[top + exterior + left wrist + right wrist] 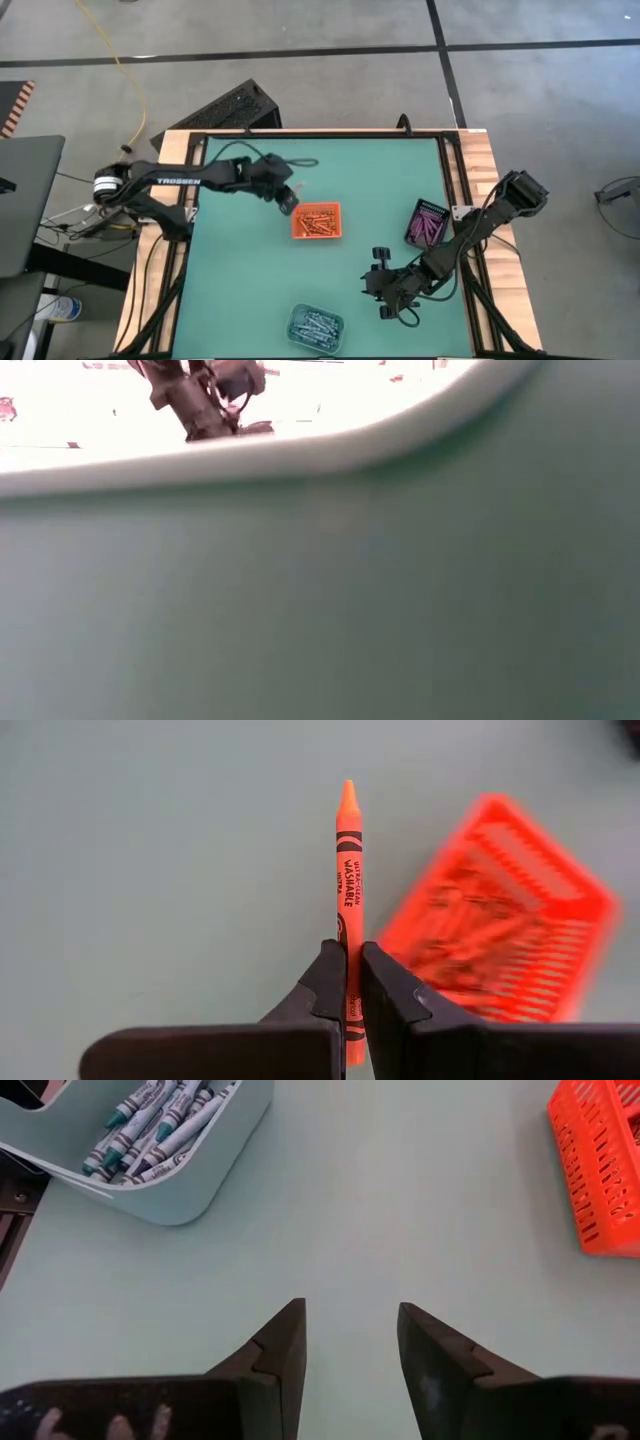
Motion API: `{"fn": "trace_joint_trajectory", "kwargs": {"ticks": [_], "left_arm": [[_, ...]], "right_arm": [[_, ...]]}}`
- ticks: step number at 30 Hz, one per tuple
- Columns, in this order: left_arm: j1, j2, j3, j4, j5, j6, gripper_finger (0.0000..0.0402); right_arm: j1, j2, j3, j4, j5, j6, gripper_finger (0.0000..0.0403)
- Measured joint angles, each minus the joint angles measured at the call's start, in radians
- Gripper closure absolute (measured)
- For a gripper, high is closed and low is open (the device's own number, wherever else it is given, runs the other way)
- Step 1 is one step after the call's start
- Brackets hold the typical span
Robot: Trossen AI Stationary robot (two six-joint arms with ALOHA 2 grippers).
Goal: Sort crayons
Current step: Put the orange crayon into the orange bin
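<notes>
near the desk's front edge sits the pale teal tray (316, 326) of blue-grey crayons (150, 1125); the right gripper (388, 288) waits just beyond it toward the right edge, jaws spread and empty. further back, mid-desk, the left gripper (348, 990) is clenched on an orange crayon (347, 870), tip outward, beside the orange tray (317, 221), likely to drop it with its matching colour.

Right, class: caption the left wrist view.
Left gripper shut on an orange crayon beside the orange tray.
</notes>
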Motion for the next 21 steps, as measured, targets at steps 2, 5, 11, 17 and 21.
{"fn": "trace_joint_trajectory", "kwargs": {"ticks": [2, 5, 11, 17, 21], "left_arm": [[-0.054, -0.006, 0.000, 0.036, -0.002, 0.000, 0.0401], [-0.122, -0.005, 0.001, 0.088, -0.003, 0.000, 0.0401], [-0.205, -0.003, 0.001, 0.147, -0.006, 0.026, 0.0401], [-0.247, -0.003, 0.001, 0.154, -0.012, 0.064, 0.0401], [-0.259, -0.003, 0.001, 0.161, -0.023, 0.070, 0.0401]], "right_arm": [[0.000, 0.000, 0.000, 0.002, 0.000, 0.000, 0.0253], [-0.006, 0.000, 0.000, 0.005, 0.000, 0.006, 0.0253], [-0.014, 0.000, 0.000, 0.007, 0.001, 0.033, 0.0253], [-0.013, 0.000, 0.000, 0.007, 0.001, 0.034, 0.0253], [-0.014, 0.000, 0.000, 0.007, 0.001, 0.035, 0.0253]]}}
